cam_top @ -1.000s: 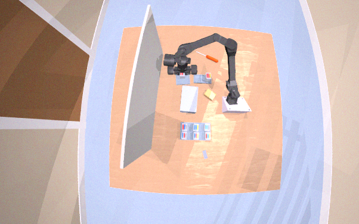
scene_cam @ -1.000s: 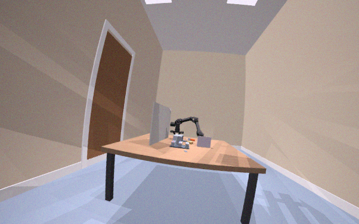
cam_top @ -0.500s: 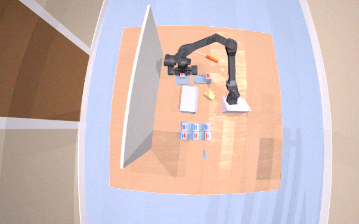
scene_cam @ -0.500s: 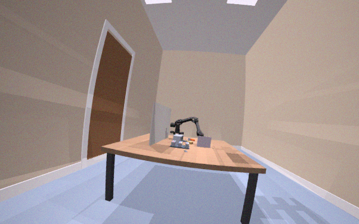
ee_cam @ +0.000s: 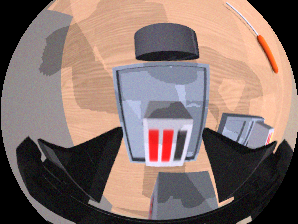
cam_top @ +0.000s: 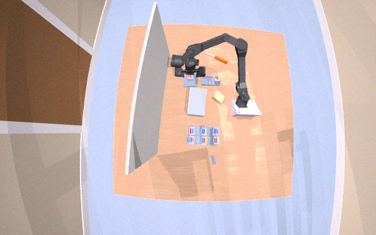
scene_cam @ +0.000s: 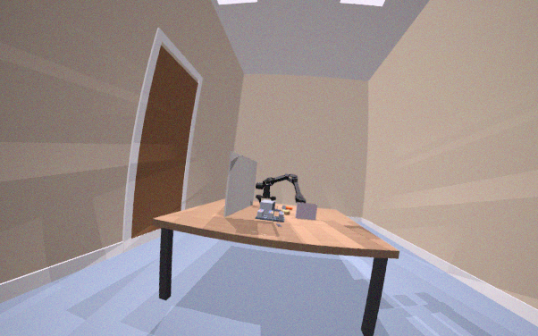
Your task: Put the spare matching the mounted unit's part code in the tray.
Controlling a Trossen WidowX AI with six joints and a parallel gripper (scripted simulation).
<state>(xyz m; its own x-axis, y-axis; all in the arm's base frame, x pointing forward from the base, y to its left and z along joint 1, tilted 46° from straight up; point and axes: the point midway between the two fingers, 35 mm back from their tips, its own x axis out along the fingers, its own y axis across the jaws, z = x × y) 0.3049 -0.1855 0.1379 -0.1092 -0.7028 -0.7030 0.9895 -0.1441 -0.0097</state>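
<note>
My gripper [cam_top: 190, 74] [ee_cam: 164, 132] is open, with one finger on each side of a small block [cam_top: 190, 77] [ee_cam: 167, 142] and a gap to each. The block's pale face shows two red stripes and one black one. It stands between the fingers in the near part of the grey tray [cam_top: 190, 84] [ee_cam: 118, 90]. Another striped unit [cam_top: 217, 78] [ee_cam: 260, 135] sits at one end of a grey holder [cam_top: 205, 82] [ee_cam: 226, 131] beside the tray. Several striped spares fill a grey rack [cam_top: 210, 135]. No code on a unit's back is readable.
A tall grey box [cam_top: 196, 101] [ee_cam: 185, 192] stands between tray and rack. A grey wall panel [cam_top: 149, 87] [scene_cam: 239, 185] rises at the left. A yellow block [cam_top: 218, 97], an orange screwdriver [cam_top: 221, 59] [ee_cam: 268, 53] and a small blue-grey strip [cam_top: 213, 159] lie on the table.
</note>
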